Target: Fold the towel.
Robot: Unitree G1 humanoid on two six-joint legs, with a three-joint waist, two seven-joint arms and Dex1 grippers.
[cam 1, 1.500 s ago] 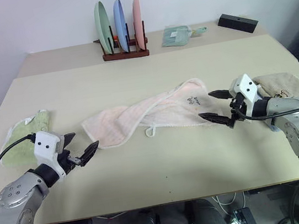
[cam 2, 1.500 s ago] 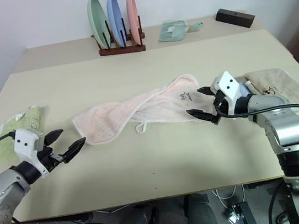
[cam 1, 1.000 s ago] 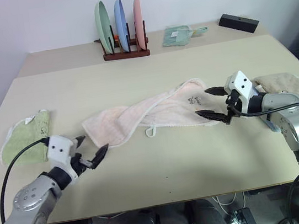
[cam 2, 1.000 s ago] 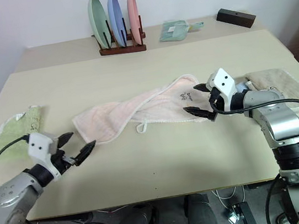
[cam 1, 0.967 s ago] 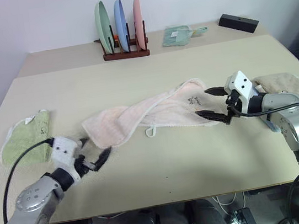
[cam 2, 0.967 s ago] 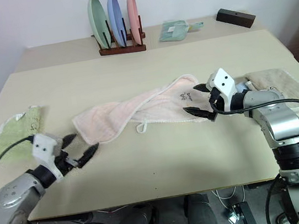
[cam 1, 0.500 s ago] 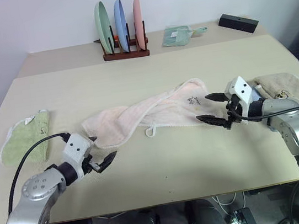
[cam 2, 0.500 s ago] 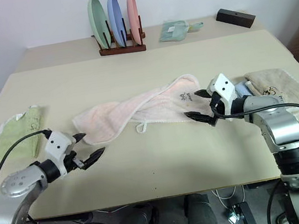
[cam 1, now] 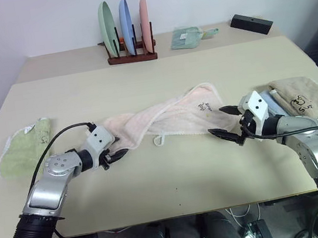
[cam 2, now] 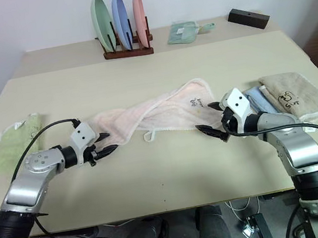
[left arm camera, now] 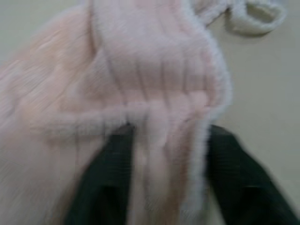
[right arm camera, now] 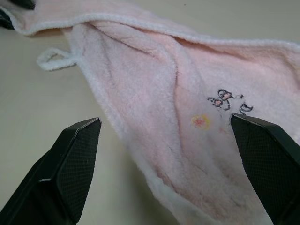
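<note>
- Silver-grey arm shells with rounded joint housings and small dark screws.
- White angular wrist blocks, dark dots on faces.
- Black tapered fingers, textured pads.
- Black cables looping from wrists.

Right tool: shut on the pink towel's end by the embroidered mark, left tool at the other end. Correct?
Not quite. The right tool is open, not shut on anything: in the right wrist view its two fingers stand wide apart either side of the pink towel, near the embroidered mark. The left tool is at the other end, as you say.
</note>
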